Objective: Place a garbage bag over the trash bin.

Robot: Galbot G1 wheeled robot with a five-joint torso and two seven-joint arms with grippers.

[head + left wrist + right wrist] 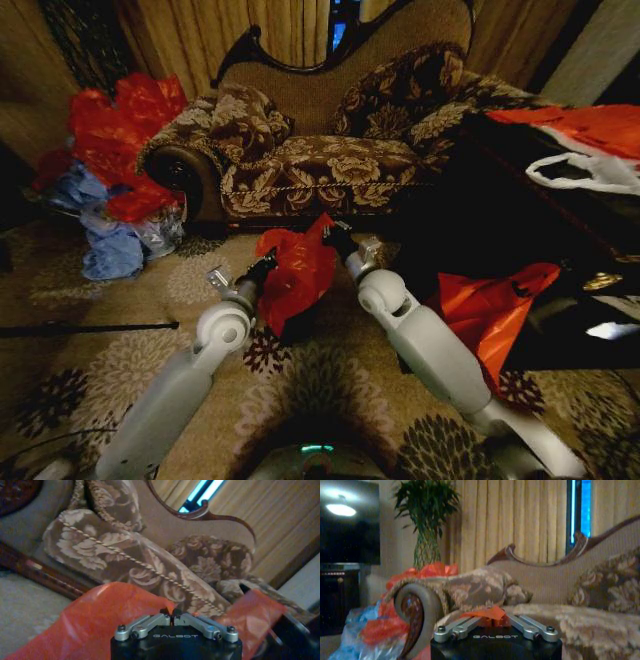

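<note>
— Where's the garbage bag [297, 272] right now?

— Stretched between the two hands, in front of the sofa [330, 140] and above the patterned carpet [130, 290]. The left hand [171, 617] is clenched on its edge, red plastic spreading out either side of the fingertips.

— And the right hand [492, 618]?

— Grasping the bag too, a crumpled red fold bunched between its fingers.

— Anything else nearby?

— A heap of red and blue bags [115, 170] sits well off beyond the left hand, beside the sofa's arm.
</note>
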